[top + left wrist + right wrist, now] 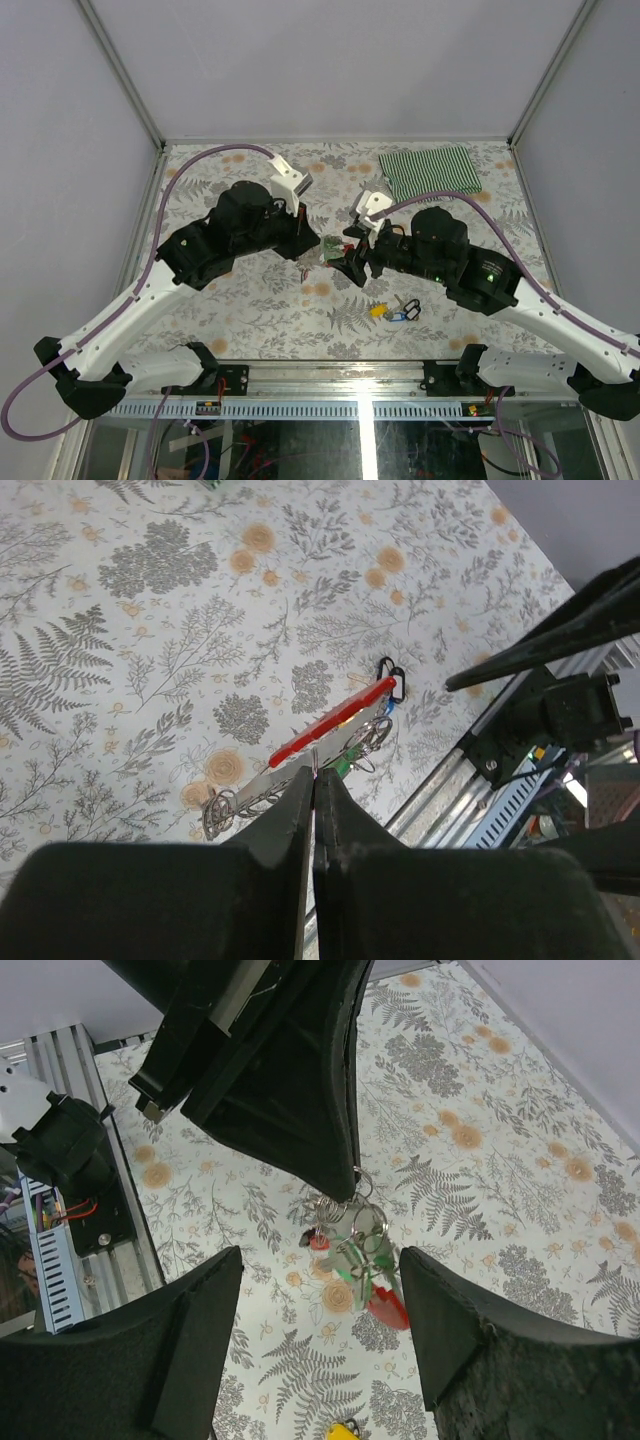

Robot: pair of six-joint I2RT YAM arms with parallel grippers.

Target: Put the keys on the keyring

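My left gripper hangs above the table's middle, shut on a thin ring of the keyring. In the left wrist view its red clip and silver chain dangle just past the closed fingertips, with a green key among them. My right gripper is open right beside it. The hanging rings, the green key and the red clip sit between its fingers without touching either. A yellow key and a blue key lie on the table nearer the front.
A small black loop lies by the blue key. A green striped cloth lies at the back right. The metal rail runs along the table's front edge. Grey walls close in the back and sides.
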